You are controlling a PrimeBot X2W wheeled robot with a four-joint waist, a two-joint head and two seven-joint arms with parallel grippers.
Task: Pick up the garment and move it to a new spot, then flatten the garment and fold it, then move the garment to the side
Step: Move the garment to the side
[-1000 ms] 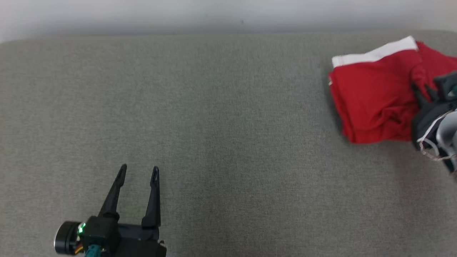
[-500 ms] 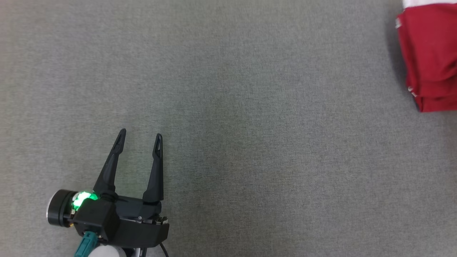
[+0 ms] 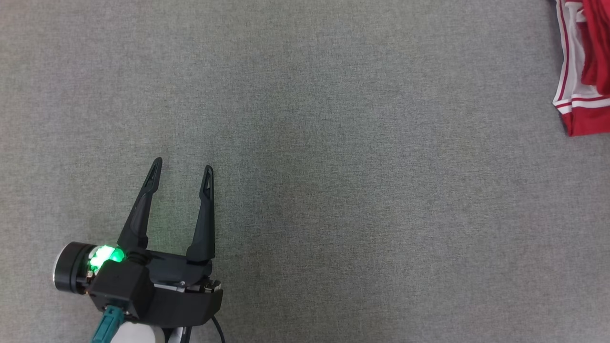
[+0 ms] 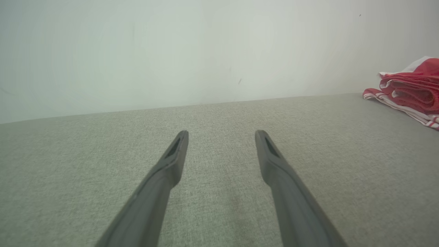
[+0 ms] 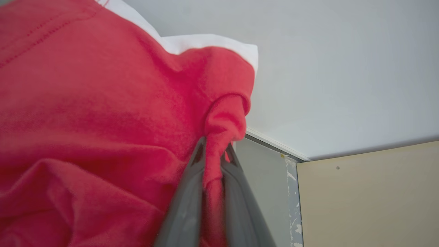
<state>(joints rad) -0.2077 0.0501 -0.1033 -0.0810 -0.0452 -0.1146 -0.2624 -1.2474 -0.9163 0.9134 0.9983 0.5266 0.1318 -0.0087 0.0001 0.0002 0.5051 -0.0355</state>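
The right gripper (image 5: 214, 151) pinches a bunched fold of the red garment (image 5: 103, 103). A second ago the garment lay as a tidy stack; now it is still a folded stack at the far right of the grey surface (image 3: 333, 166) — the final move to the side looks under way. The left gripper (image 3: 182, 166) rests spread and empty. The right wrist view shows the pinch — the head view shows the striped hem (image 3: 581, 102) instead.

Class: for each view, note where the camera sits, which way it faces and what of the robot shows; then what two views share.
Head: on the head, facing down at the surface; open left pincer lower left.
Left wrist: on that wrist, facing along its pincer across the surface to a wall.
Right wrist: on that wrist, facing along the right pincer, shut on the garment.
Shared: head and left wrist both show the garment at right.
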